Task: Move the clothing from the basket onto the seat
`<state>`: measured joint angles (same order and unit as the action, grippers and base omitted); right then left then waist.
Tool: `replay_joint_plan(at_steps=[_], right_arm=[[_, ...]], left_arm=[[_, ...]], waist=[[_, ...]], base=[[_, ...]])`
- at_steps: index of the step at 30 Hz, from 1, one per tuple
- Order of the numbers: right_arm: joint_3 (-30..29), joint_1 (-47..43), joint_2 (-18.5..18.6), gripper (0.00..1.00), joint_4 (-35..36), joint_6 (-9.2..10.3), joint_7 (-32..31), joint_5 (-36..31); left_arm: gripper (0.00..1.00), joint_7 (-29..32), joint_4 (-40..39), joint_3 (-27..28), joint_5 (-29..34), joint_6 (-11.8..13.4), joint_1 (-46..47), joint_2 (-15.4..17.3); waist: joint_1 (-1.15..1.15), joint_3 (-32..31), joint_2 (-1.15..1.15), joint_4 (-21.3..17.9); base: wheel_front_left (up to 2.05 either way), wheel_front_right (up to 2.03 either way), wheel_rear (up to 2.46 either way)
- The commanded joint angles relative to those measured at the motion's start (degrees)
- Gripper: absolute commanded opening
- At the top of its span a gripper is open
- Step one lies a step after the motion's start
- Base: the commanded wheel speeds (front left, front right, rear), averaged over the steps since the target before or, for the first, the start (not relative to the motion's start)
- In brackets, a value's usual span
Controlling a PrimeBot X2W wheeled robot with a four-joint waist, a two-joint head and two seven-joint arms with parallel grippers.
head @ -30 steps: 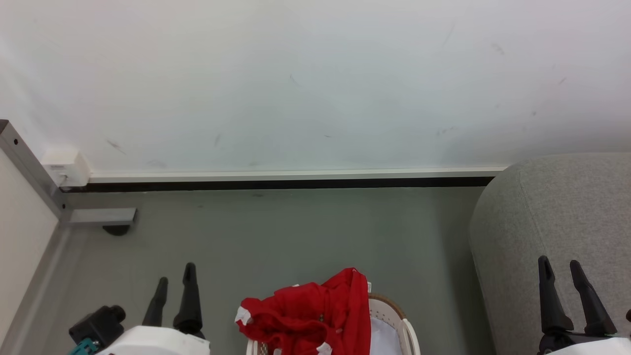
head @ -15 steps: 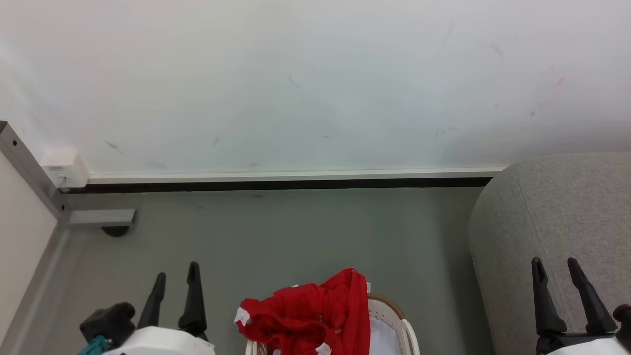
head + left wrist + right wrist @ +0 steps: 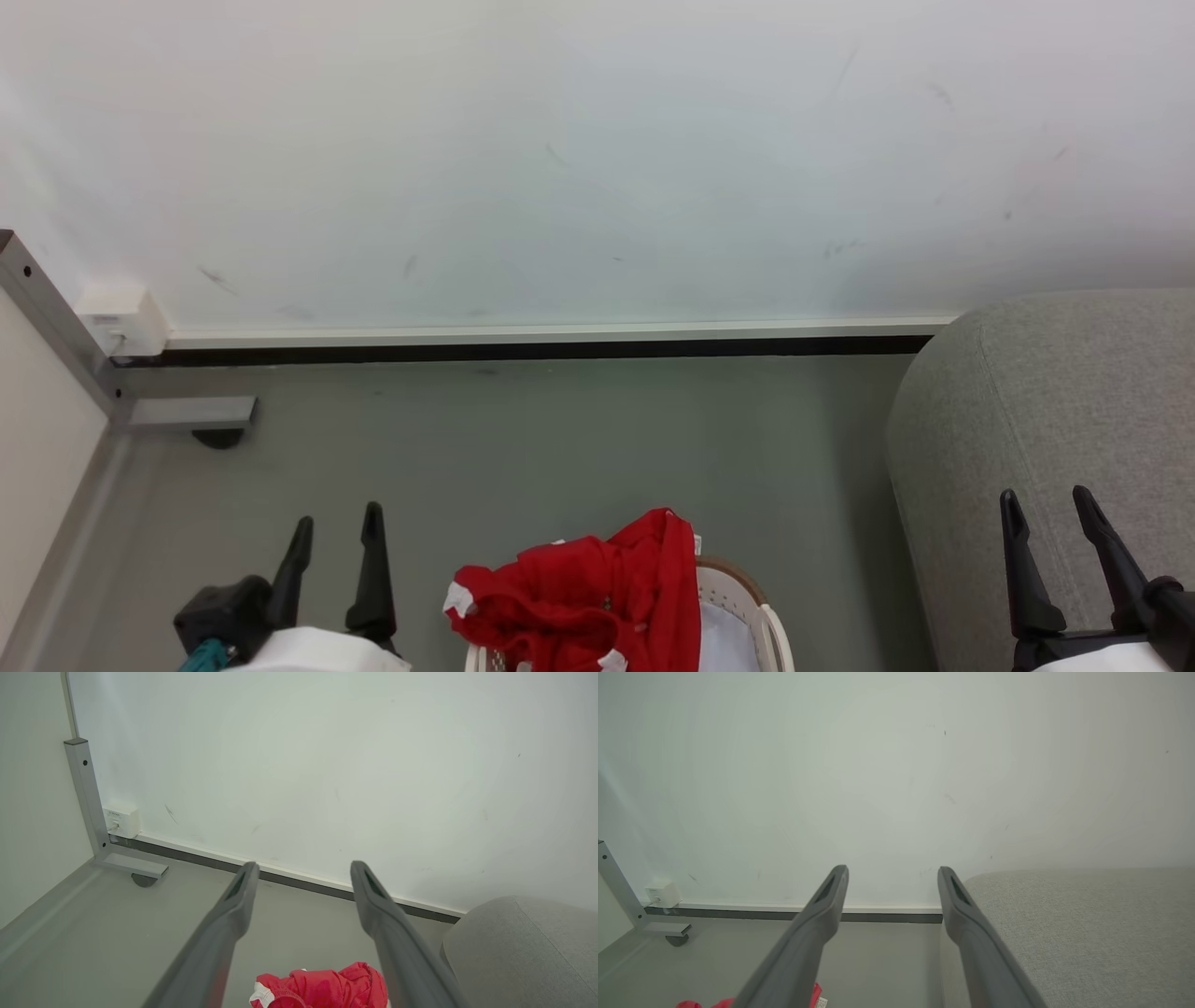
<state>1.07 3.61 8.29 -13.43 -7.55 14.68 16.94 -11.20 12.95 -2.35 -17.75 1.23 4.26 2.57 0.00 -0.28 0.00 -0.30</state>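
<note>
Red clothing [image 3: 588, 593] with white trim is heaped over the cream basket [image 3: 747, 597] at the bottom middle of the head view, with pale fabric inside the basket. The grey seat [image 3: 1046, 411] rises at the right. My left gripper [image 3: 336, 527] stands open, empty, left of the basket and above the floor. My right gripper [image 3: 1046, 509] is open and empty in front of the seat's side. The left wrist view shows the clothing [image 3: 322, 987] low between my open fingers [image 3: 236, 905]. In the right wrist view a scrap of clothing [image 3: 815, 996] peeks out at the bottom left.
A white wall with a dark baseboard [image 3: 560, 347] closes the far side of the grey floor [image 3: 560, 439]. A grey metal frame leg with a castor [image 3: 191, 415] and a white socket box [image 3: 121, 317] sit at the far left corner.
My left gripper has drifted right and slightly down. My right gripper has turned a little in place. The clothing and basket have not moved.
</note>
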Motion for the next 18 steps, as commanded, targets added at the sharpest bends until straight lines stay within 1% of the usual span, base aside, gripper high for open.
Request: replay_joint_plan(at_steps=[1, 11, 14, 18], right_arm=[[-0.64, 0.20, -0.23, 1.00, 0.13, 0.09, 0.12, -1.83], [-1.62, -0.02, -1.06, 1.00, 0.21, 0.10, 0.26, -5.70], [-1.87, 0.04, -1.66, 1.00, 0.18, 0.10, 0.29, -4.84], [-2.11, -0.19, -1.71, 1.00, 0.02, 0.10, 0.36, -6.06]], left_arm=[[1.00, -0.55, 0.11, 0.02, 1.74, -0.07, 0.02, 0.52], [1.00, -1.75, 1.44, -0.41, 5.39, -0.52, 0.18, 0.50], [1.00, -2.12, 2.05, -0.43, 6.26, -0.61, 0.19, 0.50], [1.00, -2.72, 2.72, -0.64, 7.41, -0.65, 0.19, 0.50]], waist=[[0.00, -0.04, 0.00, 0.00], [0.00, 0.08, 0.00, 0.10], [0.00, 0.05, 0.00, 0.11], [0.00, -0.06, 0.00, 0.14]], base=[[0.00, 0.00, 0.00], [0.00, 0.00, 0.00], [0.00, 0.00, 0.00], [0.00, 0.00, 0.00]])
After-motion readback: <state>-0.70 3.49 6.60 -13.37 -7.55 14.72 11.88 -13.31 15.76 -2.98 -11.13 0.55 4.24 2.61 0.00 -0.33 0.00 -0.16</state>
